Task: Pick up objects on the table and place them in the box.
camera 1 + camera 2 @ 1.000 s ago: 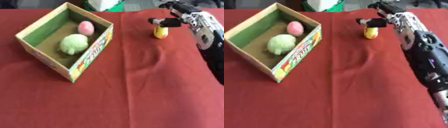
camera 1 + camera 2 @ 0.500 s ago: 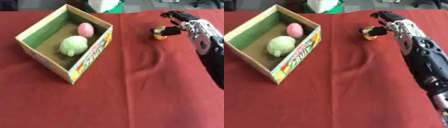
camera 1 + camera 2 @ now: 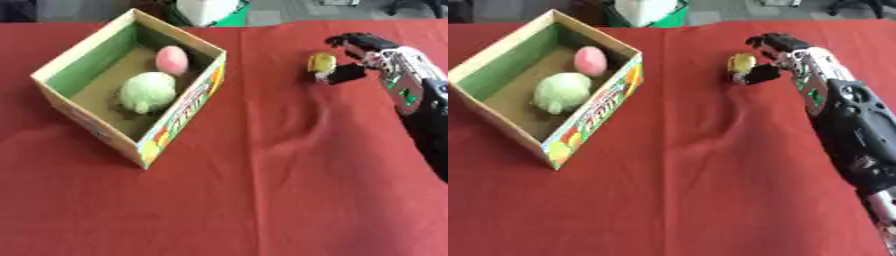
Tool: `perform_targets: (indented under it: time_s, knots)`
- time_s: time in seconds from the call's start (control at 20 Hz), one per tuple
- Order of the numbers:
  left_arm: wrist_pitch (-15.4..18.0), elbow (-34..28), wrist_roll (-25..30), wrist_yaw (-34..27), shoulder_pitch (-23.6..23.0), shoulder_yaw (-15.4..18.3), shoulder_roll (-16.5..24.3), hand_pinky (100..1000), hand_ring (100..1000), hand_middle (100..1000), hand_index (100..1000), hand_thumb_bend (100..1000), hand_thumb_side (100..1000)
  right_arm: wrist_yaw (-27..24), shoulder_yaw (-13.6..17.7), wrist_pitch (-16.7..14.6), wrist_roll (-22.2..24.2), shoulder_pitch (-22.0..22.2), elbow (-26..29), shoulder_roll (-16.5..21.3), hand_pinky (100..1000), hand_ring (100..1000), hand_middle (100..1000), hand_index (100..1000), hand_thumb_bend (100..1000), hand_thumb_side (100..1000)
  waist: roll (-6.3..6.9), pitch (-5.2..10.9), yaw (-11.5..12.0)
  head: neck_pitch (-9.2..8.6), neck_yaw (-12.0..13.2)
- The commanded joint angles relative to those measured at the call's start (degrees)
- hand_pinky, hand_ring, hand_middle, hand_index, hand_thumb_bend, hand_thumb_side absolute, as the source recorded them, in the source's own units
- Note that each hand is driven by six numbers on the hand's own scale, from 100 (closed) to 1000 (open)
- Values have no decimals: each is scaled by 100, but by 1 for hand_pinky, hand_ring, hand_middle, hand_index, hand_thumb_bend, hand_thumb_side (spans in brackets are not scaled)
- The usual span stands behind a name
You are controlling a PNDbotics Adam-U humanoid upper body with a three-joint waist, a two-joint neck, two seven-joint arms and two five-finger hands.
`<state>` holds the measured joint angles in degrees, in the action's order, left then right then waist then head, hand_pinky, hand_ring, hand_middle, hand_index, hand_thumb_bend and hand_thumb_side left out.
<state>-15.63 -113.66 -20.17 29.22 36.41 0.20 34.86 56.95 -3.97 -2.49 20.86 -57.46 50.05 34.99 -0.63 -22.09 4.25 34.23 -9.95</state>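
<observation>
Right hand (image 3: 366,52) entered from the table's right edge and lay near the far edge, its fingers curled over toward a small yellow object (image 3: 321,62) and its thumb set against the object's near-right side. Whether the fingers had actually closed on the object could not be told; it appeared to sit on the red tablecloth (image 3: 289,190), touching or just beside the thumb. The object lay immediately to the left of the hand, on the side facing the box. It looked about as wide as long. No left hand showed in either view, so the right hand was the only one placed to act.

Cardboard box (image 3: 179,125) stood well apart to the left, toward the table's far-left corner, turned at an angle with 1 corner pointing at the near edge. It already held 2 items: a pale green round vegetable (image 3: 146,92), probably a cabbage, and beyond it a pink egg-shaped fruit (image 3: 171,59). By judgement, the coming move turned on closing on the yellow object, then carrying it leftward over the box's right wall.

Printed colour graphics, apparently fruit pictures with lettering, ran along the box's outer right wall; the word FRUIT was legible. No brand could be read on the yellow object.
</observation>
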Motion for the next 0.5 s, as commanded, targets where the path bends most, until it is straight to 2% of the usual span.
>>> perform_targets:
  time_s: [0.05,0.25,0.5]
  knots:
    - [5,-93,10,16,65,71,190,623,772,771,842,431,1000,86,54,41,-40,-69,27,201,895,1000,838,960,438,727,11,111,-13,-46,15]
    - [13,-93,16,12,64,64,174,622,772,771,841,424,1000,128,41,119,-154,-50,2,184,879,1000,776,880,417,737,12,106,-5,-75,1]
    - [9,-93,9,12,62,67,163,622,772,771,839,417,1000,120,22,172,-288,-27,-11,174,862,1000,712,782,345,729,19,102,2,-71,-4]
